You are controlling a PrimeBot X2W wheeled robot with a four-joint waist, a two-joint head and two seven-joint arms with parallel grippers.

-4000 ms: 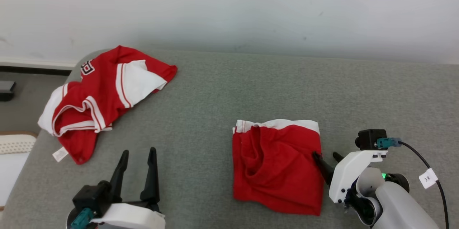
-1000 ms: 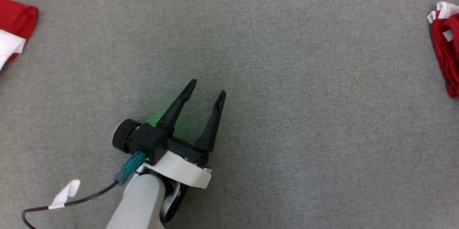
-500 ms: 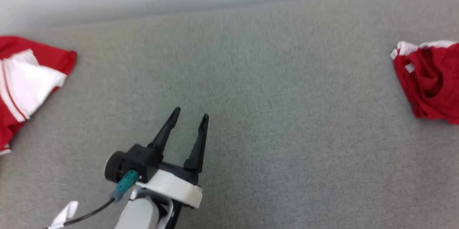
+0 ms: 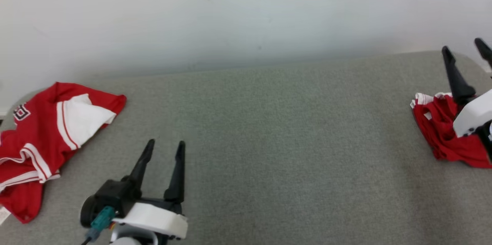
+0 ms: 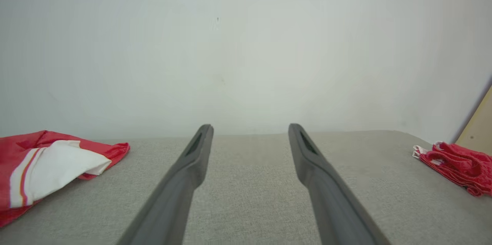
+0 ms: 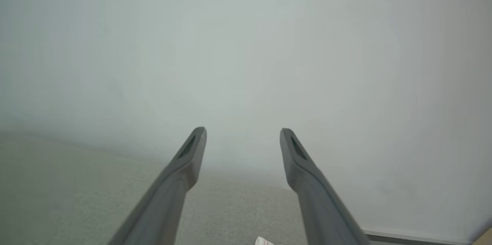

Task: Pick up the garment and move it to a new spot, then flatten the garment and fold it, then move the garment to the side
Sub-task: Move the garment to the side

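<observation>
With left gripper (image 4: 166, 142) and right gripper (image 4: 462, 44) both spread and empty, a low sweep of the right fingers (image 4: 455, 76) could snag the folded garment (image 4: 438, 137) lying just under their base.

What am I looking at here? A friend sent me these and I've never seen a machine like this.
It is a two-armed robot, seen through its own cameras. The head view looks down from its head. There the left gripper, two long dark fingers on a white wrist, shows at the lower left, and the right gripper at the right edge. The other two pictures come from a camera on each wrist, looking along that gripper's fingers toward a white wall. On the grey fabric surface lie a crumpled red-and-white jersey at the left and a bunched red garment with a white edge at the right, partly behind the right wrist. Both grippers are open and hold nothing.
</observation>
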